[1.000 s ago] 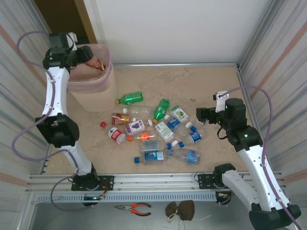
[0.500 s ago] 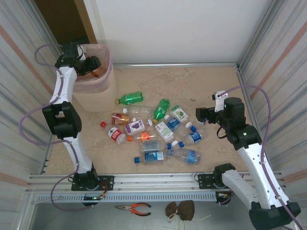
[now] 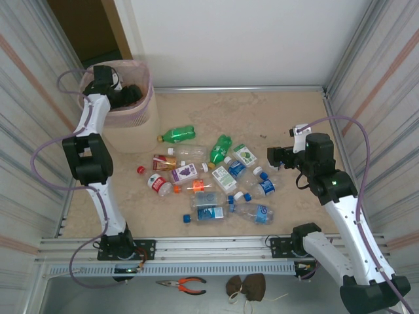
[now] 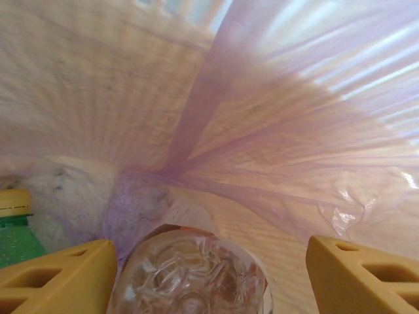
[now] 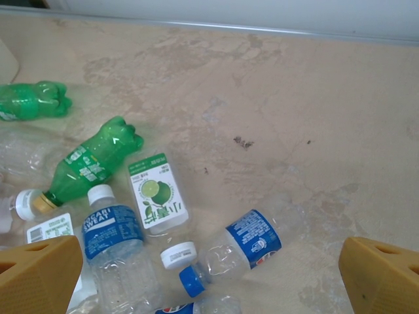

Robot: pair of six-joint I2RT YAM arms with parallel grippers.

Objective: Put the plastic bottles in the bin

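The bin (image 3: 131, 134) stands at the far left of the table (image 3: 281, 114), pale pink mesh around its rounded rim and cream below. The left gripper (image 3: 126, 96) is down inside it. On its wrist camera the yellow fingers (image 4: 59, 278) stand wide apart with nothing clamped. The ribbed base of a clear bottle (image 4: 193, 278) lies between them, just beside the left-hand finger and apart from the other. A green bottle with a yellow cap (image 4: 12, 232) lies at the left edge of that view, against a thin purple liner (image 4: 262, 131) (creased and translucent).

The other plastic bottles (image 3: 208, 212) are scattered across the middle of the table. They are small, clear or green, with blue, white, yellow or orange caps. A green one (image 3: 178, 135) lies nearest the bin.

The right gripper (image 3: 273, 157) hangs over the right edge of the scatter, its jaws spread wide and empty. Below it lie a green bottle with a yellow cap (image 5: 91, 160), a lime-labelled bottle (image 5: 156, 196) and a blue-labelled bottle (image 5: 245, 243).
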